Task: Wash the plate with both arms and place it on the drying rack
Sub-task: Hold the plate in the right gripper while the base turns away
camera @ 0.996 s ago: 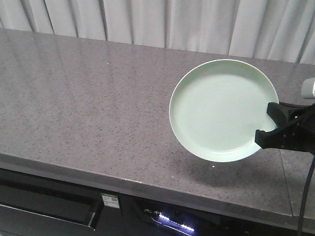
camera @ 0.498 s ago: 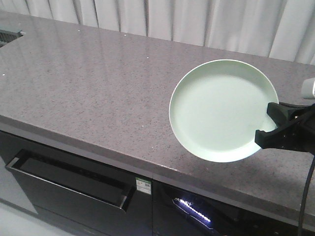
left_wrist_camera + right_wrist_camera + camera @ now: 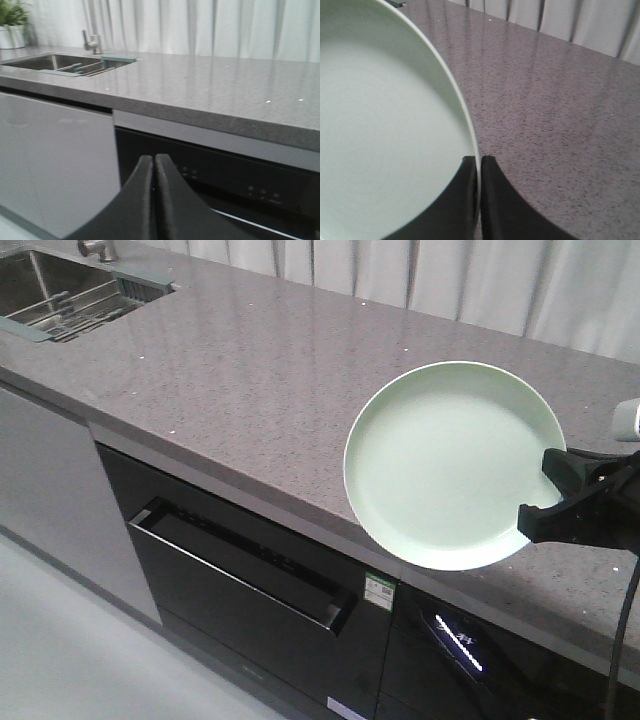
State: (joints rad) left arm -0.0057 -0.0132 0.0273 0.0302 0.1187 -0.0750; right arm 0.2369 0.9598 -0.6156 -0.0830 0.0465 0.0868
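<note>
Your right gripper [image 3: 543, 492] is clamped on the plate [image 3: 440, 460] rim, holding it up over the bench [image 3: 250, 370] front edge. Left gripper [image 3: 154, 162] is pinched together, holding nothing. The drying rack [image 3: 85, 308] sits over the sink [image 3: 35, 280], well apart.

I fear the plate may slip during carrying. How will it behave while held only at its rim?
The plate looks rigid and probably breakable, likely glazed ceramic. Its smooth glossy surface may be slippery, and the right end effector pinches only one edge, so it could pivot or slide out.
</note>
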